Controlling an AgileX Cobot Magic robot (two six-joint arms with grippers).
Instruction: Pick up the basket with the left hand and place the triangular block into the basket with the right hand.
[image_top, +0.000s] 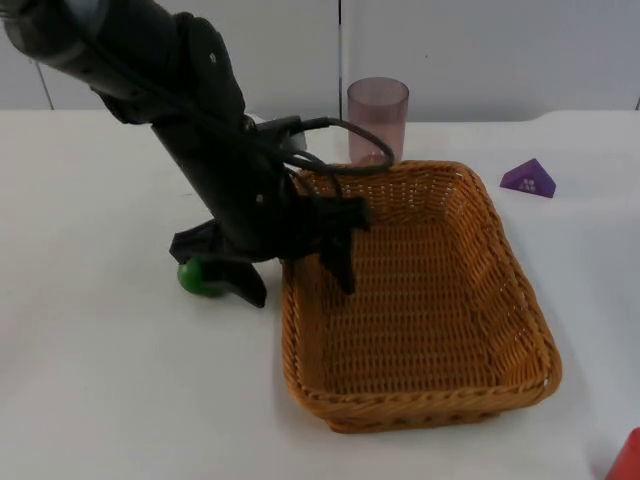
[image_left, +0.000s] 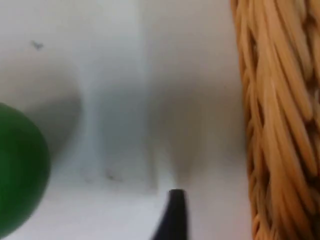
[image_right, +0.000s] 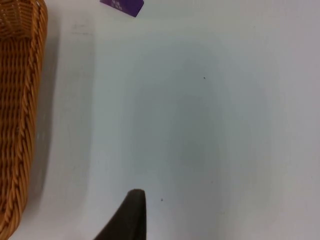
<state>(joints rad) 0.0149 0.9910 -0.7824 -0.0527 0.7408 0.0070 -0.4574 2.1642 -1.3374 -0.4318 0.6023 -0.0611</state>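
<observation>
- Two grippers on record. The left gripper (image_top: 300, 270) is down at the left long wall of the basket (image_top: 520, 290), its fingers spread and straddling that rim: one finger inside the weave, the other outside on the tabletop (image_top: 100, 380).
- The basket rests on the tabletop, not lifted, long axis running 12 to 6 o'clock in the top view; nothing lies in it.
- Key relation: the basket rim sits between the left gripper's jaws, so closing on it looks like the move in hand.
- The triangular block (image_top: 529, 179), purple, sits on the tabletop at about 2 o'clock from the basket, just beyond its far right corner, apart from it.
- The right gripper (image_right: 131, 215) waits over bare tabletop on the basket's right, block (image_right: 122, 6) ahead of it; whether it is spread I cannot tell. This arm is the nearer to the block.
- The block carries pale marks, unreadable.
- Also present: a green ball (image_top: 198, 279) just beside the left gripper's outer finger; a translucent pink cup (image_top: 377, 118) at 12 o'clock of the basket; a red thing (image_top: 627, 460) at the picture's edge.
</observation>
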